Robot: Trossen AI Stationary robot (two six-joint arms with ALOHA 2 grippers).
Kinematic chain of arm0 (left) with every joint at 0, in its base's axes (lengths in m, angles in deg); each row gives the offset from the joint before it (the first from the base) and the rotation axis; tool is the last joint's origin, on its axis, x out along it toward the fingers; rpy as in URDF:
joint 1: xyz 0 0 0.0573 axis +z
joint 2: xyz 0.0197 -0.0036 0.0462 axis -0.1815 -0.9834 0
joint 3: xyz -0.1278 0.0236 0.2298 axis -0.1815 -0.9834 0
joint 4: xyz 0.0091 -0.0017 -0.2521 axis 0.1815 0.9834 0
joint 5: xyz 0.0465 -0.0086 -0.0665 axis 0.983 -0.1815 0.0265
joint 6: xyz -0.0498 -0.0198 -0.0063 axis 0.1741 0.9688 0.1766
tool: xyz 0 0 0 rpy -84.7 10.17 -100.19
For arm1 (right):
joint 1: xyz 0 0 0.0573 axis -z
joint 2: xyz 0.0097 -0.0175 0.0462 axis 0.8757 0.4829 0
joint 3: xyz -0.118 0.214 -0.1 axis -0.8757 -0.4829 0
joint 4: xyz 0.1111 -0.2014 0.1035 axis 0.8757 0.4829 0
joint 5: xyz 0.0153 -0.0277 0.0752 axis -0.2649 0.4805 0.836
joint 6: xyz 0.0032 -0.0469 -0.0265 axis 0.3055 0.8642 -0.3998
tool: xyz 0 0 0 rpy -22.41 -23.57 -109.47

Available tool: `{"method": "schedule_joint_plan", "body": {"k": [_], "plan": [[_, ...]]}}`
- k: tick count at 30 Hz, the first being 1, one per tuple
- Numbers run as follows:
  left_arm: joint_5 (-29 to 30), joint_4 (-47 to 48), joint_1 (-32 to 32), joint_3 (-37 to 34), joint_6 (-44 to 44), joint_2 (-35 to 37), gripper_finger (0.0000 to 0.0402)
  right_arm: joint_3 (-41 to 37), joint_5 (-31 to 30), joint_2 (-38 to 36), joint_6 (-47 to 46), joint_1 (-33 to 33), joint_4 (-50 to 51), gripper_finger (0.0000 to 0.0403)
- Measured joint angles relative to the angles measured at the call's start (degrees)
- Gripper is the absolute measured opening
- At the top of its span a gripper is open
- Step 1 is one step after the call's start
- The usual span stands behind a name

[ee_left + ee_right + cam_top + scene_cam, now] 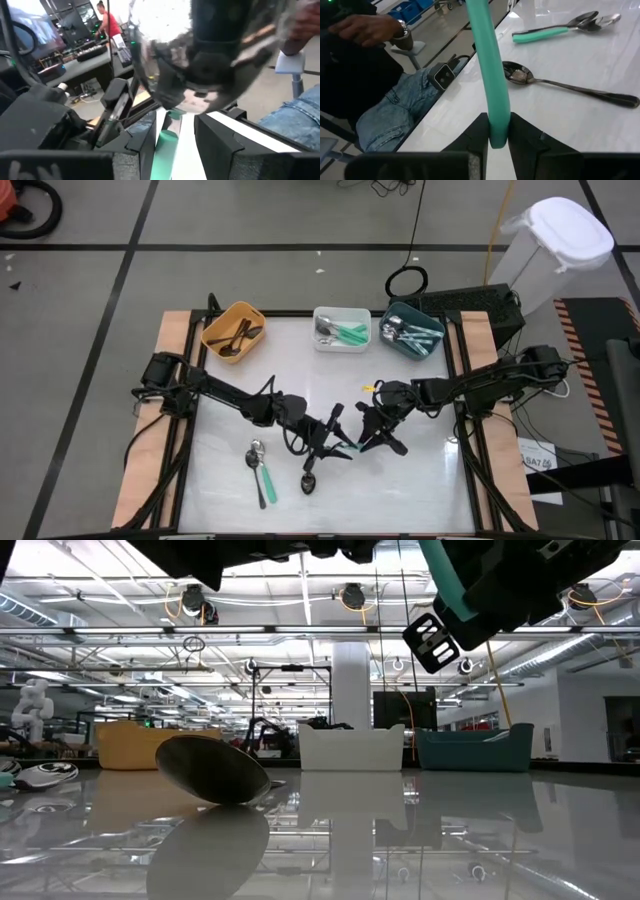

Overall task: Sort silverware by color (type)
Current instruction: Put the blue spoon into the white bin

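A mint-green-handled spoon (352,447) hangs between my two grippers over the table's middle. My right gripper (498,137) (374,434) is shut on its handle. My left gripper (175,150) (336,438) is open. Its fingers stand on either side of the same handle, with a gap on one side, and the shiny bowl (200,55) looms just past them. I cannot tell whether they touch it. Two black spoons and a mint spoon (264,480) lie flat on the table. My right gripper pinches the mint-green handle at its free end (496,120) between the two fingers. The spoon is lifted clear of the table. Its handle runs straight on past the fingertips, out of the wrist view, and the bowl end does not show there.
Three bins stand along the far edge: orange (233,330) with dark spoons, white (342,328) with mint spoons, teal (413,332) with silver ones. One black spoon's bowl (215,772) sits near the low camera. A seated person in jeans (395,110) is beside the table.
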Motion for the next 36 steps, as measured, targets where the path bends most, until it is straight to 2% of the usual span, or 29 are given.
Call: {"method": "schedule_joint_plan", "body": {"k": [4, 10, 15, 18, 21, 25, 29, 32, 34, 36], "plan": [[-1.4, -0.3, 0.0, 0.0, -0.7, 0.0, 0.0111, 0.0, 1.4, 0.0, 0.0, 0.0, 0.0, 0.005], [-1.6, -0.2, 0.6, 0.0, -0.6, 0.0, 0.004, 0.0, 1.4, 0.0, 0.1, 0.2, 0.0, 0.0051], [-0.8, 0.0, 1.9, 0.0, 3.2, 0.0, 0.0039, 0.0, -0.9, 0.0, -1.4, 0.3, 0.3, 0.0071], [1.2, 0.9, 2.6, -0.1, 5.2, 0.0, 0.0039, 0.0, -6.1, -0.8, -4.1, 0.3, 0.5, 0.0092], [6.8, 0.7, 2.9, -0.1, 6.8, 0.0, 0.0039, 0.0, -13.0, -2.8, -5.9, 0.3, 3.6, 0.012], [19.1, 0.1, 3.0, -0.1, 9.4, 0.0, 0.0039, 0.0, -22.2, -7.0, -5.4, 0.1, 10.3, 0.0159], [31.5, -1.9, 3.0, -0.1, 12.2, 0.0, 0.0039, 0.0, -37.9, -11.1, -2.6, -1.1, 15.2, 0.0188], [38.0, -4.7, 3.0, -0.1, 14.1, 0.0, 0.0039, 0.0, -48.8, -12.6, -0.1, -2.0, 17.4, 0.0201], [41.9, -5.1, 2.8, -0.1, 15.7, 0.0, 0.0039, 0.0, -52.3, -12.7, 0.9, -2.3, 18.1, 0.0206], [43.8, -5.4, 2.6, -0.1, 16.4, 0.0, 0.0039, 0.0, -53.0, -12.7, 1.8, -2.5, 18.1, 0.0207]]}}
